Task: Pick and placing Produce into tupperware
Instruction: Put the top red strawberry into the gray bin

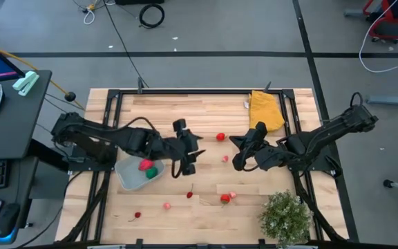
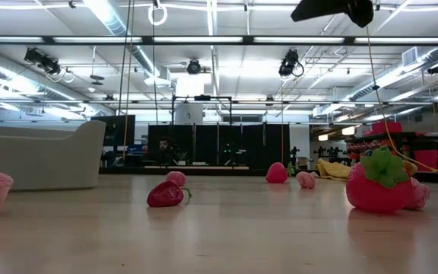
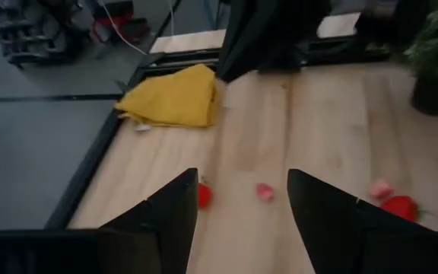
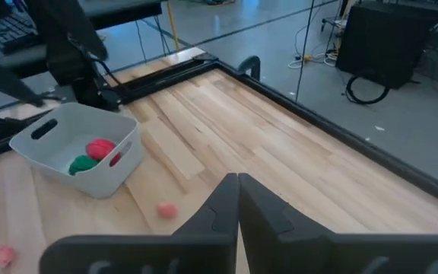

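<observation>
The tupperware (image 1: 126, 177), a pale translucent tub, stands at the table's left and holds a red piece (image 1: 144, 164) and a green piece (image 1: 152, 172); the right wrist view shows it too (image 4: 90, 179). Loose red and pink produce lies on the wood: a red piece (image 1: 220, 137), a pink one (image 1: 225, 158), and others near the front (image 1: 225, 199). My left gripper (image 1: 192, 156) hovers open just right of the tub, above the table, with nothing between its fingers (image 3: 242, 186). My right gripper (image 1: 236, 163) hangs shut and empty near the table's middle (image 4: 238, 190).
A yellow folded cloth (image 1: 265, 111) lies at the far right. A bushy green plant (image 1: 285, 217) stands at the near right corner. A black frame rail (image 1: 206, 91) borders the table. More small pieces lie at the near left (image 1: 166, 205), (image 1: 137, 215).
</observation>
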